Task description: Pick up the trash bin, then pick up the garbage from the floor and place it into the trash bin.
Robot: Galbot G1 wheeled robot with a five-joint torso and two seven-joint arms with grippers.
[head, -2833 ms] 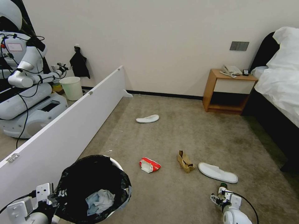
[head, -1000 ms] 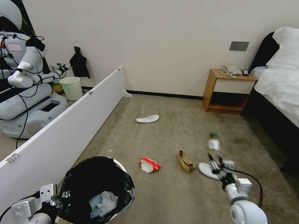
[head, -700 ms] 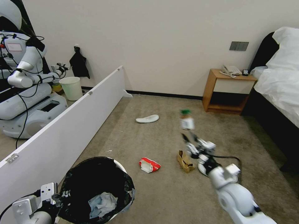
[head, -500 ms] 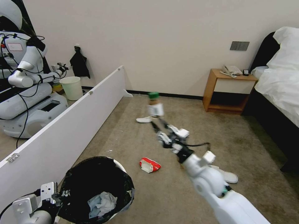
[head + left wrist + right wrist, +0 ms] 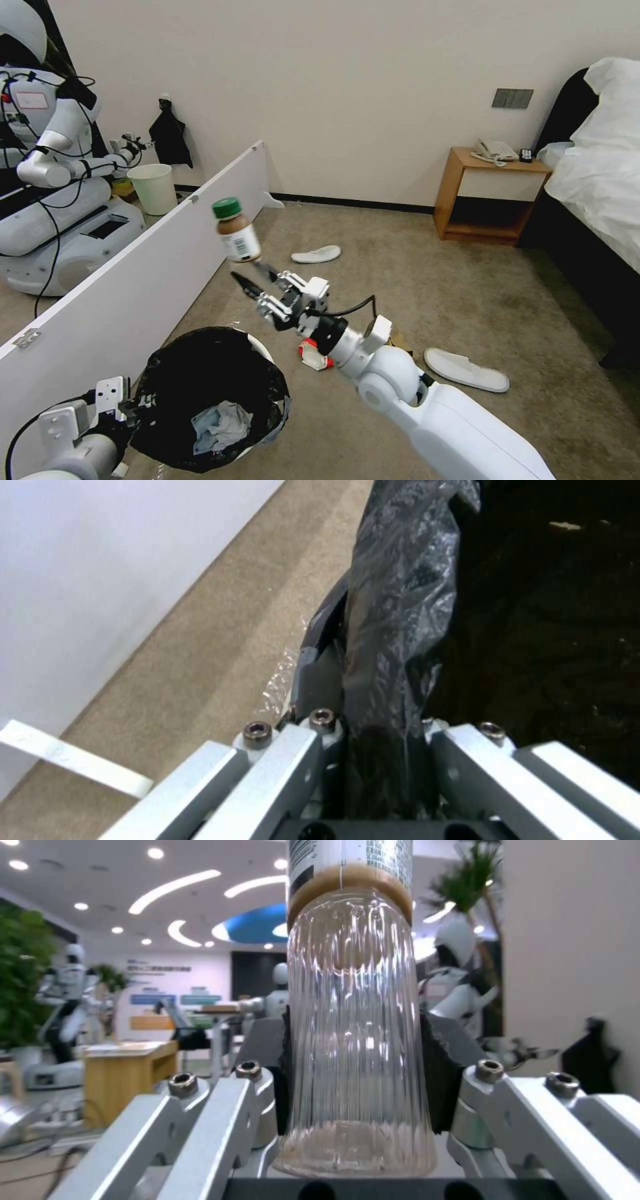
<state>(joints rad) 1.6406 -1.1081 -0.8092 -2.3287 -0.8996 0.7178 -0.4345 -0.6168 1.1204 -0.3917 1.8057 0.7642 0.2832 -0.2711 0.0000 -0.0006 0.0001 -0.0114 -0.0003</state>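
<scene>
The trash bin (image 5: 263, 387), white with a black bag over its rim, hangs at the lower left with a crumpled tissue (image 5: 223, 423) inside. My left gripper (image 5: 130, 410) is shut on its rim, the bag (image 5: 400, 630) pinched by the gripper (image 5: 383, 740). My right gripper (image 5: 250, 272) is shut on a clear bottle (image 5: 237, 235) with a green cap, held upright above and beyond the bin. The ribbed bottle (image 5: 353, 1030) sits inside that gripper (image 5: 360, 1065). A red-white wrapper (image 5: 308, 353) lies on the carpet, partly behind the right arm. One white slipper (image 5: 317, 254) lies farther off, another (image 5: 467, 370) to the right.
A long white board (image 5: 133, 280) runs along the left, with another robot (image 5: 60, 200) and a plain white bucket (image 5: 153, 189) behind it. A wooden nightstand (image 5: 490, 197) and a bed (image 5: 600, 187) stand at the right. Open carpet lies between.
My right arm has swung the bottle up from the lower right and across to the left, toward the bin. The left gripper and bin have barely moved.
</scene>
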